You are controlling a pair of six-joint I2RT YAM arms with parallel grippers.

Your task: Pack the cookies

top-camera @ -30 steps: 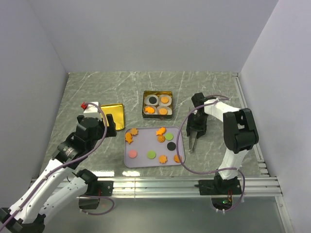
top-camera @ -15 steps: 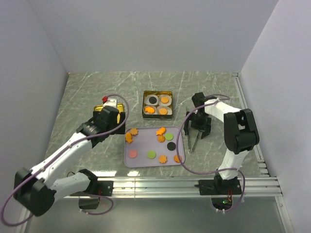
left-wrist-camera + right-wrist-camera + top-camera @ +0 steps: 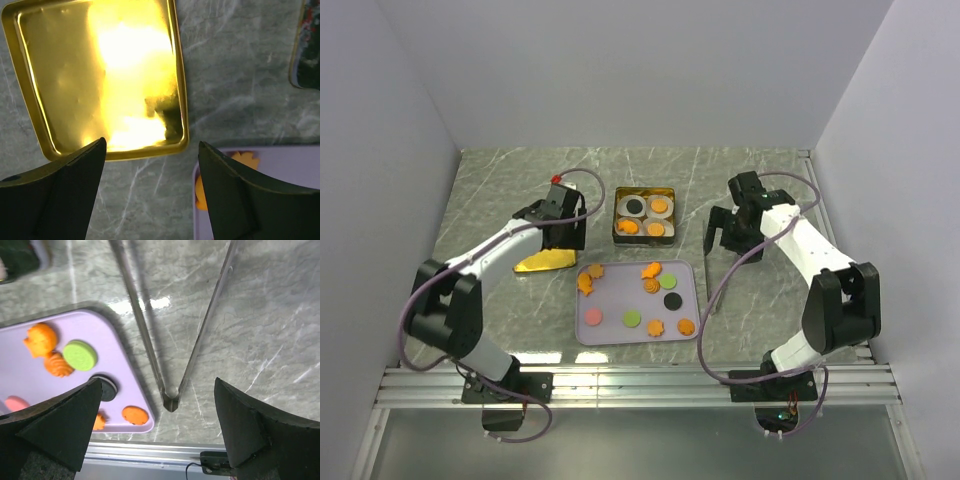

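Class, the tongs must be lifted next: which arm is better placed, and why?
Right: the right gripper hovers, jaws open, directly above the tongs; the left gripper is over the gold lid, across the tray.

No text, label or number seems readable on anything in view

Tongs [image 3: 170, 401] lie under right claw [image 3: 157, 385], just beside tray [image 3: 620, 295]; gold lid [image 3: 100, 75] flanks tray's left. Bench [image 3: 720, 180] behind tin [image 3: 615, 214] open.
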